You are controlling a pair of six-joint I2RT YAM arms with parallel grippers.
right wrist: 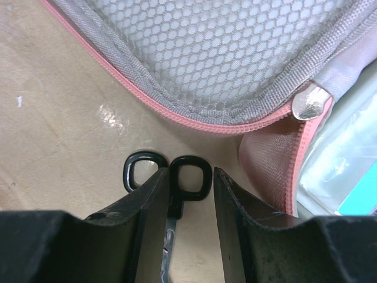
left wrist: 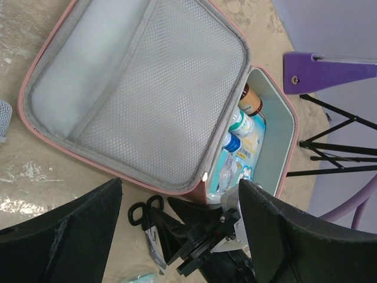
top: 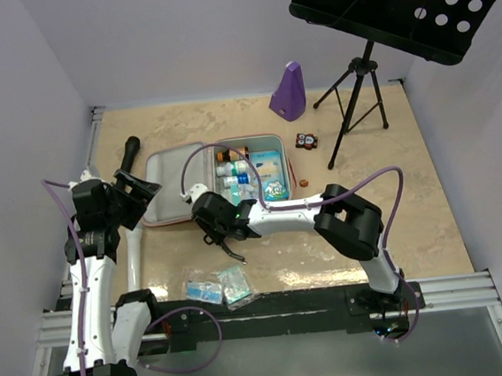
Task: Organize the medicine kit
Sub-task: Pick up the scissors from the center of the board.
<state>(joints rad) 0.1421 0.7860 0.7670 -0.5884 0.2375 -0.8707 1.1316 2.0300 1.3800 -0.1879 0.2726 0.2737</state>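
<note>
The kit [top: 170,182] is lying open mid-desk [top: 410,181], mesh lid flopped out flat, base stuffed with bottles and boxes. I'd guess a semi-stiff shell, bottom-heavy, lid loose at the hinge, so pinch the lid's free rim rather than the mesh. The right gripper [right wrist: 189,174] has its jaws apart around the scissors [left wrist: 153,242], just beside the kit's near edge; they're thin and probably slippery, so go for the neck. The left gripper [left wrist: 181,184] hangs wide open above the kit

I can see the scissors [right wrist: 175,194] blades, right gripper [right wrist: 189,174] fingers cover them only partly. Labels on the bottles [top: 232,176] in the medicine kit [top: 170,192] too small to read.
</note>
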